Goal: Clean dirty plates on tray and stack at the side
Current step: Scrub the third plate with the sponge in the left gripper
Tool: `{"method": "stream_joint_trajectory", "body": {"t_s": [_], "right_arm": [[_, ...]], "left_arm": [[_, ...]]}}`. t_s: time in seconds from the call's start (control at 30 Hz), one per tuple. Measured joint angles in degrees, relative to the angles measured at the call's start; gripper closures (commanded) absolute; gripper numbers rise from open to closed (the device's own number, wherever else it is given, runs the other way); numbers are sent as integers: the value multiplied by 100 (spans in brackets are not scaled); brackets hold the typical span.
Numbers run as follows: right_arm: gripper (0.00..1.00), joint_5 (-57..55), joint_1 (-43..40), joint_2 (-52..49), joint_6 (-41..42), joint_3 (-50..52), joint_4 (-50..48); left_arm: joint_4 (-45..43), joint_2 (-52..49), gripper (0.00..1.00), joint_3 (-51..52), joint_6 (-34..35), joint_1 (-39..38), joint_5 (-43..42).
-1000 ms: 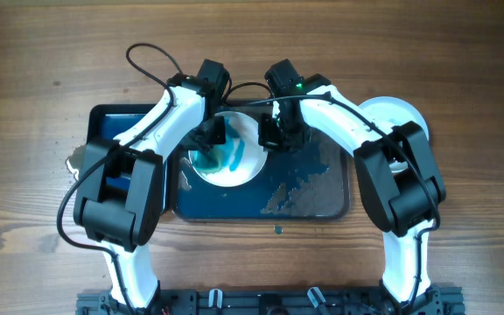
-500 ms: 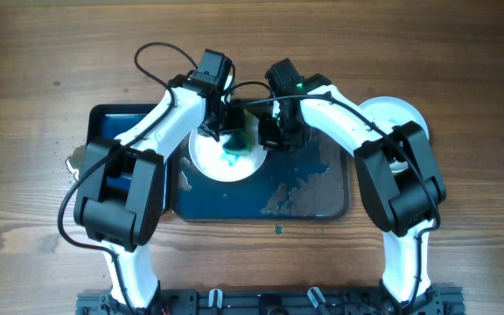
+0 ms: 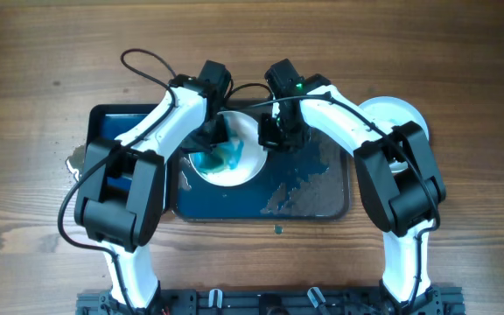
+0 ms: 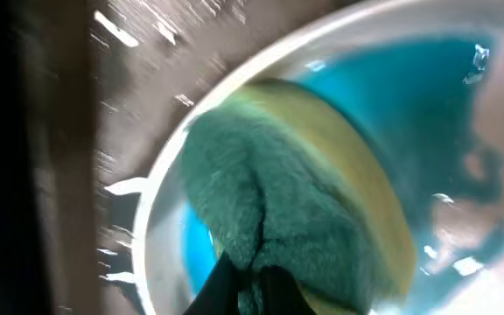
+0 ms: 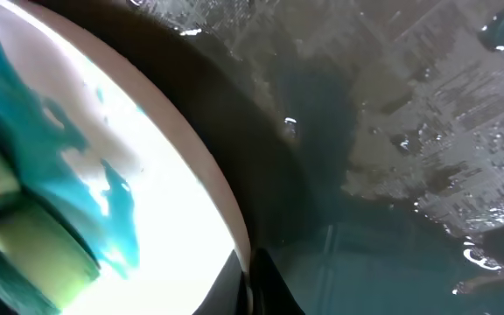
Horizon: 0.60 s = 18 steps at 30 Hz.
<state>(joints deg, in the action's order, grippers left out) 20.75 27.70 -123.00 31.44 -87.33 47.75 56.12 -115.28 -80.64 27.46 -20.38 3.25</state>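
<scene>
A white plate [image 3: 241,166] smeared with blue lies on the dark grey-blue tray [image 3: 309,188]. My left gripper [image 3: 214,133] is shut on a green and yellow sponge [image 4: 296,201] pressed onto the plate's left part [image 4: 160,219]. My right gripper [image 3: 271,133] is shut on the plate's right rim [image 5: 226,188], with the tray's wet floor [image 5: 392,157] beside it. The sponge [image 5: 33,241] shows at the left of the right wrist view. Another white plate [image 3: 392,114] lies on the table right of the tray, partly under my right arm. A third plate is not in view.
A narrower deep-blue tray [image 3: 112,122] sits at the left, mostly under my left arm. Water smears and blue flecks [image 3: 300,179] cover the grey tray's right half. A wet patch [image 3: 75,159] lies on the wooden table at the left.
My left gripper has swept the sponge from the plate's top back down to its left part. Blue smear shows spread on the plate again. The right gripper has not moved.
</scene>
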Motion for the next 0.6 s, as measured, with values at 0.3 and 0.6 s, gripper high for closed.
{"method": "stream_joint_trajectory", "body": {"t_s": [0.3, 0.6], "right_arm": [[96, -7, -22, 0, 4, 0, -9], [96, -17, -37, 0, 4, 0, -26]], "left_arm": [[-861, 0, 96, 15, -190, -216, -1788], [-1401, 0, 96, 0, -96, -160, -1008]]}}
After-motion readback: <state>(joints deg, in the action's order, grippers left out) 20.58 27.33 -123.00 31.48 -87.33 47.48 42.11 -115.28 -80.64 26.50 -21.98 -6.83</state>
